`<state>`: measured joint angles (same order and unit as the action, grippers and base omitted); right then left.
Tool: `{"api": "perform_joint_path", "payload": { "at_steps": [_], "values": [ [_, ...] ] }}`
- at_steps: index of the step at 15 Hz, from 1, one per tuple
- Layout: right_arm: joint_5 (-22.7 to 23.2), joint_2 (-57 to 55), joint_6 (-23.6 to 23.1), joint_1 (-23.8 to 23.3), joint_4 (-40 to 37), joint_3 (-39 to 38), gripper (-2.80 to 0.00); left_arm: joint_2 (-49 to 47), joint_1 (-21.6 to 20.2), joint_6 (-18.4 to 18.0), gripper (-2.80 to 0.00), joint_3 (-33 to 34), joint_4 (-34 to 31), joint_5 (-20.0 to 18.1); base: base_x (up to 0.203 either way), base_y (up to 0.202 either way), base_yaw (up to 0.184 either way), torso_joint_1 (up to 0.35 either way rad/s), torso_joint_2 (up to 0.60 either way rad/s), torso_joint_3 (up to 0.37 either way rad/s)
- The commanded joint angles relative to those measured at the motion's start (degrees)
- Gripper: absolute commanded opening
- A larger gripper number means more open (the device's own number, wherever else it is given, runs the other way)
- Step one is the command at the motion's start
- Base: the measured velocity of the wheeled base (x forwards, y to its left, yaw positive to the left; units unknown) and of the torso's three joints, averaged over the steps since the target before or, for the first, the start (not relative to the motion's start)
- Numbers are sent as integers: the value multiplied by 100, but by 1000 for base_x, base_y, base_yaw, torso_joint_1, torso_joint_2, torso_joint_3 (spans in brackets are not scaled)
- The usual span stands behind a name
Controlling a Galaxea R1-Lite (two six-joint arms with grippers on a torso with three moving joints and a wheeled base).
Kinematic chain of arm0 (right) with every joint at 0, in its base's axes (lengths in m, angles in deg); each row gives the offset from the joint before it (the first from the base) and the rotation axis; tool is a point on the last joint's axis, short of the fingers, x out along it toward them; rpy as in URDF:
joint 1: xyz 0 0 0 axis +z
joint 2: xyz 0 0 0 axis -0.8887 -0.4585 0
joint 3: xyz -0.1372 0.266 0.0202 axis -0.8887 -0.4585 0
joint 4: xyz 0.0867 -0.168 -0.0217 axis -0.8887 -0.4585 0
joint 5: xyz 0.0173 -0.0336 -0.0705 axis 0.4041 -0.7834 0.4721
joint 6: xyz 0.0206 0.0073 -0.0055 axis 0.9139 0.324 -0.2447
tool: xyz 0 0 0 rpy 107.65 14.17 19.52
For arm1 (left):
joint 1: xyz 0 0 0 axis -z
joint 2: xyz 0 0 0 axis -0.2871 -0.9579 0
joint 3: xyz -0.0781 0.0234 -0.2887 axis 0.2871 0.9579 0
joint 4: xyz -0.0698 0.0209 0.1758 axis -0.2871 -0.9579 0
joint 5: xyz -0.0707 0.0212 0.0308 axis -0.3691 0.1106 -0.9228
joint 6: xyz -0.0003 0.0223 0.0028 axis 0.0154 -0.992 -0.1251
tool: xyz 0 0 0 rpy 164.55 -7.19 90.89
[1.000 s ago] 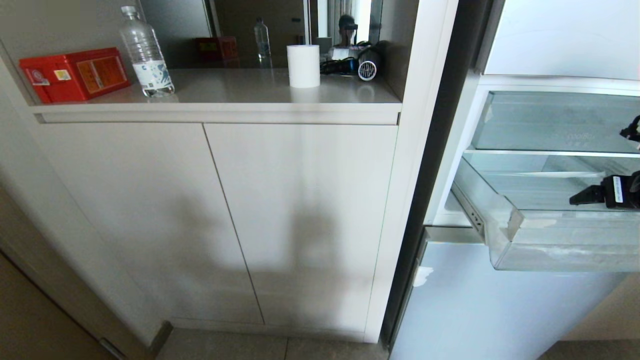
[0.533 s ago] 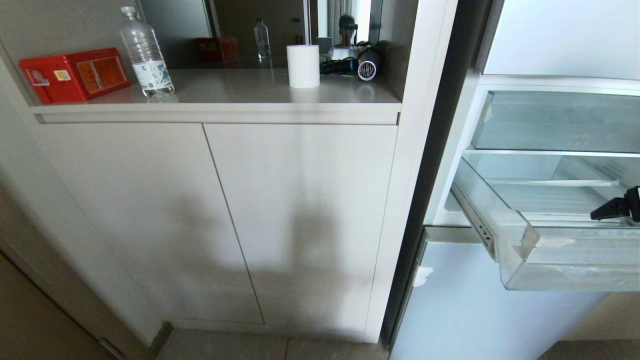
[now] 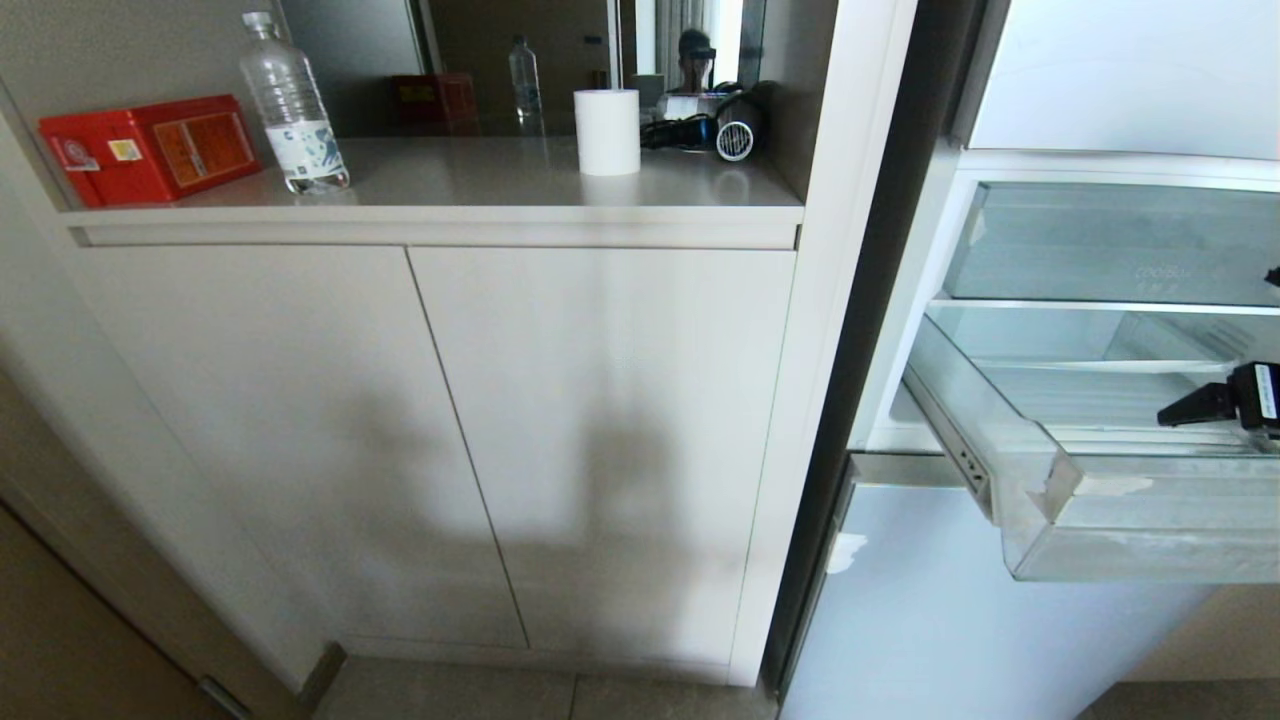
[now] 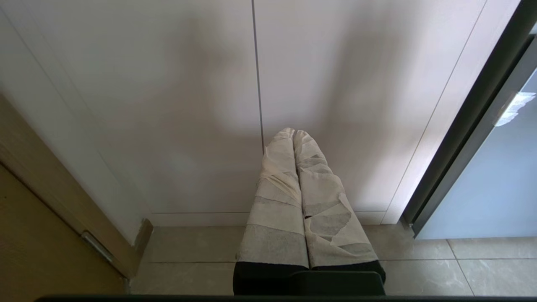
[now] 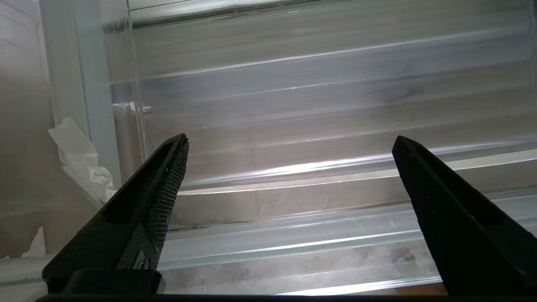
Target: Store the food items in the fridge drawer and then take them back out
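The fridge drawer (image 3: 1100, 520) of clear plastic stands pulled out at the right, with white tape scraps on its front lip. Its ribbed floor (image 5: 319, 126) is bare where I can see it. No food items show in any view. My right gripper (image 3: 1218, 345) hangs over the drawer at the head view's right edge. In the right wrist view the right gripper (image 5: 290, 137) is open, its black fingers wide apart with nothing between them. My left gripper (image 4: 293, 132) is parked low in front of the cabinet doors, its taped fingers pressed together.
Above the drawer sits a clear bin (image 3: 1110, 245) with faint lettering. The counter (image 3: 480, 190) carries a red box (image 3: 150, 148), a water bottle (image 3: 292, 105), a white roll (image 3: 607, 132) and a hair dryer (image 3: 735, 128). Cabinet doors (image 3: 420, 430) fill the left.
The drawer has come further out of the fridge. My right gripper drew back toward the right edge, then returned a little to the left, staying open.
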<state>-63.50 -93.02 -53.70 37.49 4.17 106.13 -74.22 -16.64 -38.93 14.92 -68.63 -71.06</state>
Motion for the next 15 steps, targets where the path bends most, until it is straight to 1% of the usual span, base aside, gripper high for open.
{"api": "perform_joint_path", "payload": {
  "at_steps": [1,3,5,8,9,10,13,15],
  "values": [
    [78,117,28,-38,16,-20,0,-9,-5,-1,-280,0,0,0,0,0,0,0,0,0],
    [323,602,152,-93,164,-119,0,-9,4,-1,-280,0,0,0,0,0,0,0,0,0],
    [426,1307,190,-129,209,-448,0,-9,4,-1,-280,0,0,0,0,0,0,0,0,0],
    [596,2677,214,-143,296,-1365,0,-9,4,-1,-280,0,0,0,0,0,0,0,0,0],
    [638,3235,240,-143,381,-1867,0,-9,4,-1,-280,0,0,0,0,0,0,0,0,0],
    [664,3761,259,-142,509,-2441,-280,-9,-5,-1,-280,0,0,0,0,0,0,0,0,0],
    [682,5142,274,-141,1107,-4123,-280,-9,4,-1,-280,0,0,0,0,0,0,0,0,0],
    [656,5660,237,-141,1454,-4747,-280,-9,4,-1,-280,0,0,0,0,0,0,0,0,0]
  ]
}}
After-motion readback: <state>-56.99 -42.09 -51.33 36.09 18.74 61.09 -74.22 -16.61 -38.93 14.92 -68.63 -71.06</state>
